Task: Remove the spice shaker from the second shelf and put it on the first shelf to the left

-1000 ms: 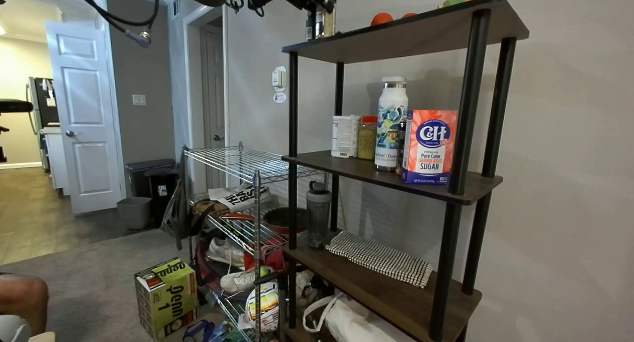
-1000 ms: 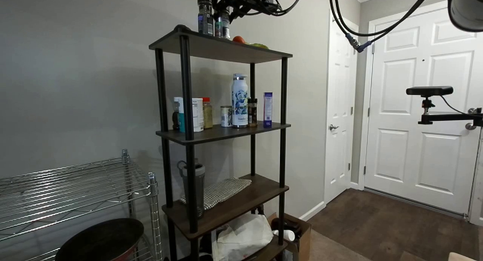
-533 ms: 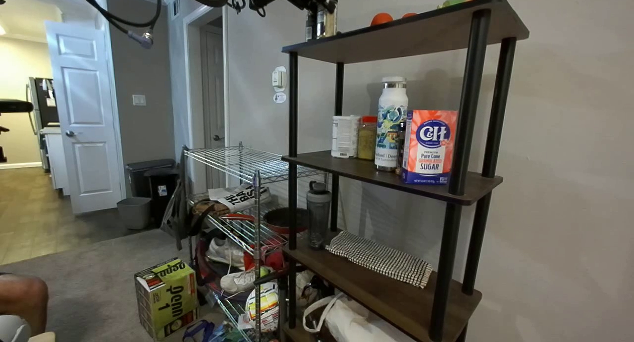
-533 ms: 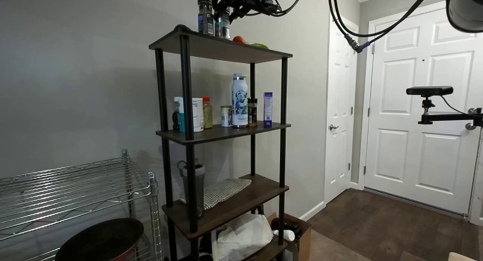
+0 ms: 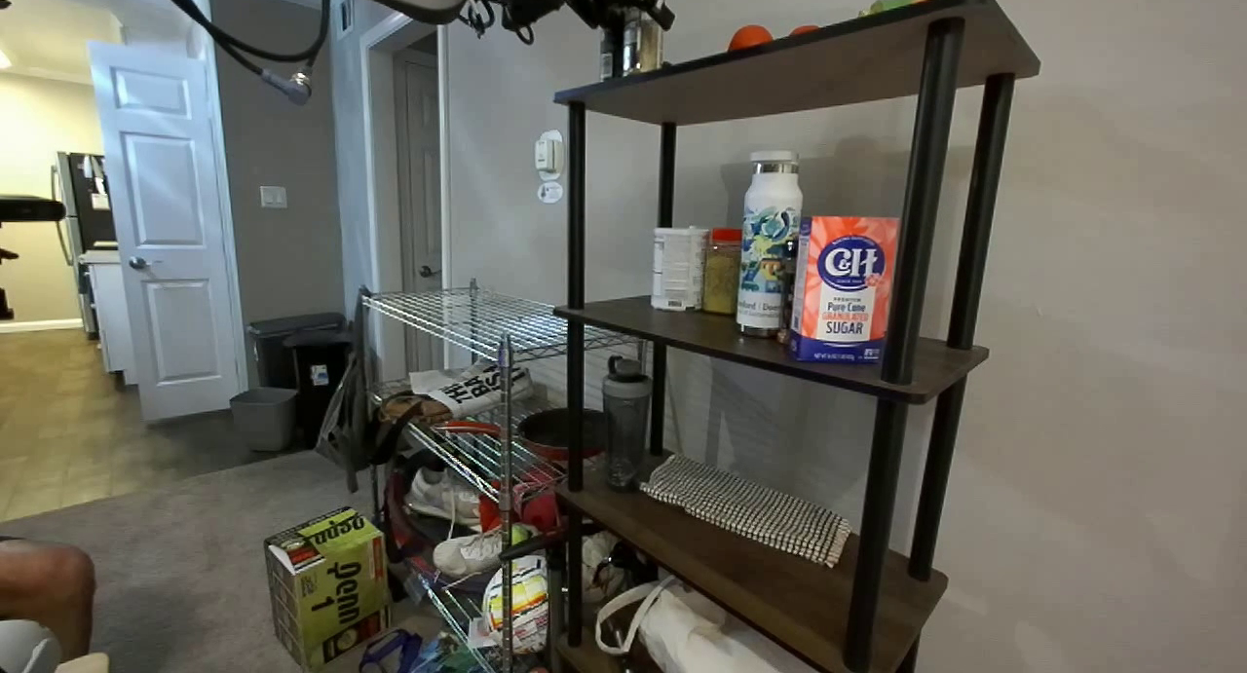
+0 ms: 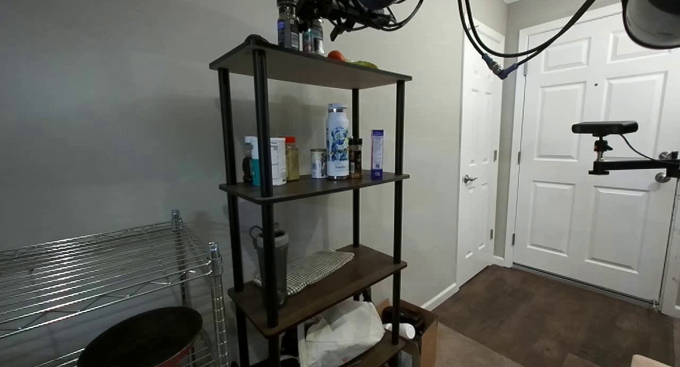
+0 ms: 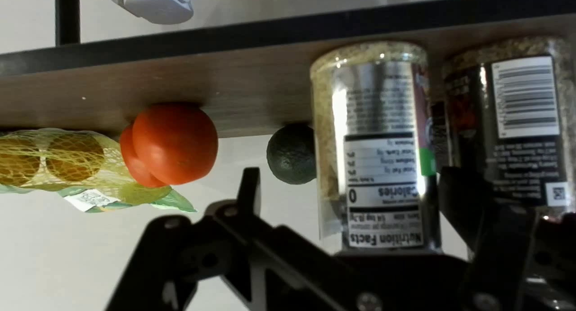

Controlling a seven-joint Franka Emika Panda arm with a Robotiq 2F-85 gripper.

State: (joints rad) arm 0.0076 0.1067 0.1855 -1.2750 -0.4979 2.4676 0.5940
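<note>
The spice shaker (image 7: 382, 149) stands upright on the first shelf (image 5: 809, 79), near its end, as both exterior views also show. In the upside-down wrist view my gripper (image 7: 353, 189) is open around it. The finger (image 7: 249, 191) on the left of that view is well apart from the shaker. The opposite finger is close along its other side; whether it touches I cannot tell. The shaker's cap is hidden behind the gripper. Below lies the second shelf (image 6: 313, 189), holding several containers.
Close beside the gripper stands another shaker (image 7: 517, 122) with a barcode. Tomatoes (image 7: 175, 142), an avocado (image 7: 292, 154) and a netted bag (image 7: 67, 162) share the first shelf. A sugar box (image 5: 846, 288) and a white bottle (image 5: 772, 244) stand on the second shelf.
The jaws have opened and let go of the shaker, which stays standing where it was. In the exterior views the arm has shifted slightly.
</note>
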